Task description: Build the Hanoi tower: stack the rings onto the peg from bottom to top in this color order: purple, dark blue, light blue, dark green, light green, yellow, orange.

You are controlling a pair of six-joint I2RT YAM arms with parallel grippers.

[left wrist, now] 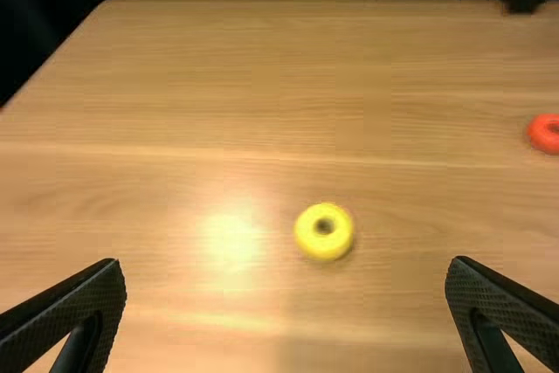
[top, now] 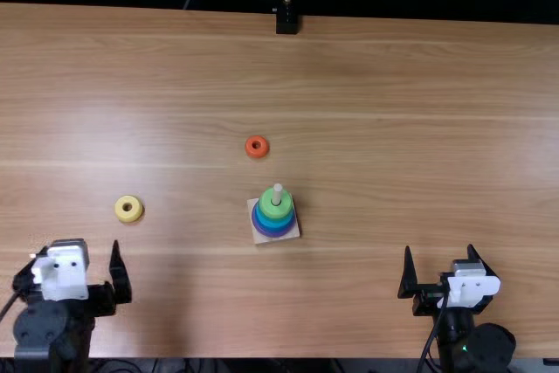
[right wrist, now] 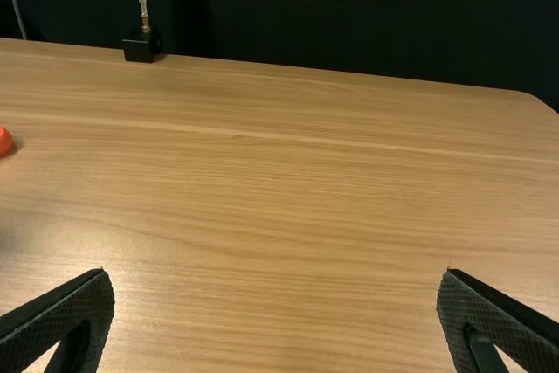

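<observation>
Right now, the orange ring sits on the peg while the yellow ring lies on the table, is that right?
Not quite: the top view shows the orange ring lying on the table, off the peg. The yellow ring does lie there, as you say.

In the top view, the stacked rings [top: 273, 231] hide the lower part of the peg [top: 277, 189] and the middle of the square base [top: 259, 237]; the colour boundaries within the stack are too small to tell surely. The orange ring [left wrist: 541, 134] is cut by an edge in both wrist views, and blurred, like the yellow ring [left wrist: 340, 242], in the left one. The top view crops the bench [top: 419, 128] at both sides.
</observation>
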